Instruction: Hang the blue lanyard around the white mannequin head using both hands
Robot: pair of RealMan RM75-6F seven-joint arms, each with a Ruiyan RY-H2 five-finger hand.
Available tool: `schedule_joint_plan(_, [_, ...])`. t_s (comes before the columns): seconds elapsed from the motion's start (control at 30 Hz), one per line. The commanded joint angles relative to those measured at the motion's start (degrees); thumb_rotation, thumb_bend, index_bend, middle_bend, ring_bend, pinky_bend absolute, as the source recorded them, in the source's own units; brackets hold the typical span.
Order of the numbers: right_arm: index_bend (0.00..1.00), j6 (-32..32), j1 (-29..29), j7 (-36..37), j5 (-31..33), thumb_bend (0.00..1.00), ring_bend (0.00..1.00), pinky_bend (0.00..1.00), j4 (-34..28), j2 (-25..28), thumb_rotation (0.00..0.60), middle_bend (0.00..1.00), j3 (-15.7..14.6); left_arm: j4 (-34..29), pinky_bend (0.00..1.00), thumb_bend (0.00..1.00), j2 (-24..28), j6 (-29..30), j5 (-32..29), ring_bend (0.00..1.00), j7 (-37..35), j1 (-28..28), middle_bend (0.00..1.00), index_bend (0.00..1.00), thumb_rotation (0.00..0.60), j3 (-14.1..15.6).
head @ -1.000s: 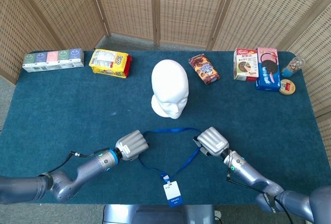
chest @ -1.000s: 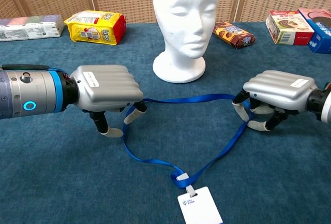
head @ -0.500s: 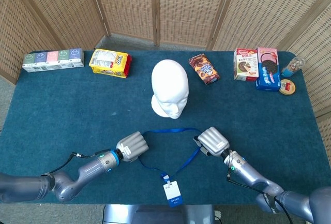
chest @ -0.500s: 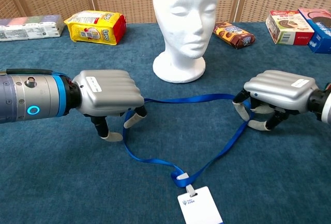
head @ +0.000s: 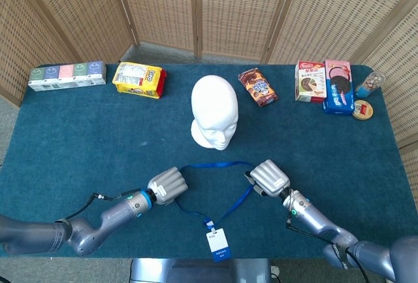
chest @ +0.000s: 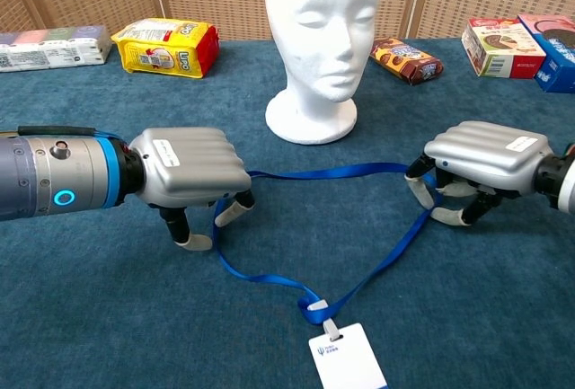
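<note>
Lying flat on the blue worktop (chest: pixel 81 317), the blue lanyard (chest: pixel 332 172) makes a loose triangle just in front of the white mannequin head (chest: pixel 321 43), with its white badge (chest: pixel 346 362) at the near point. Left hand (chest: pixel 193 173) sits palm down over the left corner with fingers curled around the strap, not gripping it yet as far as I can see. Right hand (chest: pixel 476 169) is also palm down at the right corner, strap running between its curled fingers. Snack packs line the far edge, well apart from all this.
</note>
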Motion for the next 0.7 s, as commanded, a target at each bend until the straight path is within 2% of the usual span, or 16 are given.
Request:
schedule_joint_plan(0.03, [0.69, 0.0, 0.0, 0.0, 0.0, 0.46, 1.0, 1.0, 0.1, 0.0, 0.6, 1.0, 0.0, 0.0, 1.0, 0.29, -0.1, 0.2, -0.2, 1.0, 0.1, -0.2, 1.0, 0.5, 0.5, 0.1])
schedule_joint_plan(0.7, [0.69, -0.1, -0.2, 1.1, 0.4, 0.46, 1.0, 1.0, 0.9, -0.2, 0.6, 1.0, 0.1, 0.1, 1.0, 0.35, -0.9, 0.5, -4.4, 1.0, 1.7, -2.4, 1.0, 0.5, 0.502, 1.4])
